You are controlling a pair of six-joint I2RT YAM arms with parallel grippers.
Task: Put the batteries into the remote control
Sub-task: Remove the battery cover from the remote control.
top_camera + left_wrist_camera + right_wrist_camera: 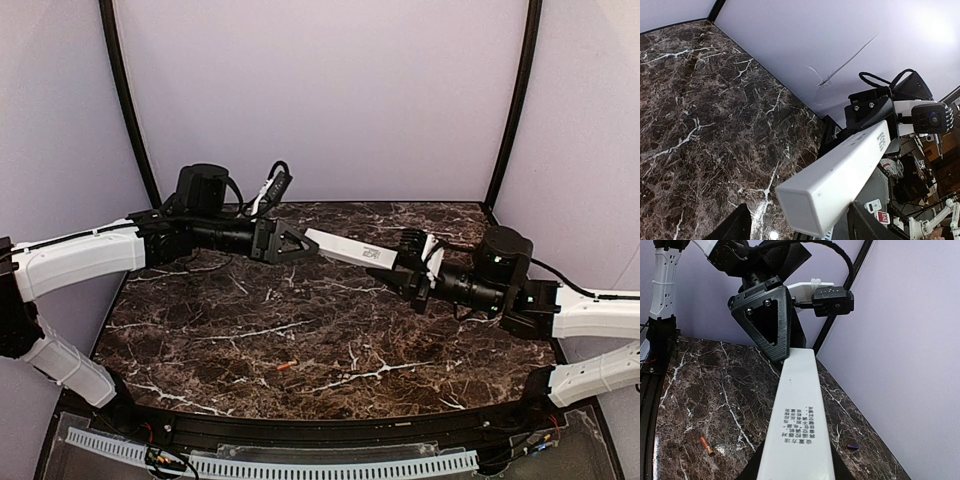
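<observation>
The remote control [350, 250] is clenched aloft by the right jaws, its end presented between the left jaws, likely for regrasping; their grip cannot be told.

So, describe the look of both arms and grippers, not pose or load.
The left arm and right arm have white moulded shells, ribbed near the bases, with black cylindrical joint motors. The left gripper and right gripper are black; the left shows a triangular screwed frame. Black cables run from each wrist.

Top view looks down from behind; opposed wrist views share the remote control [800, 407].
</observation>
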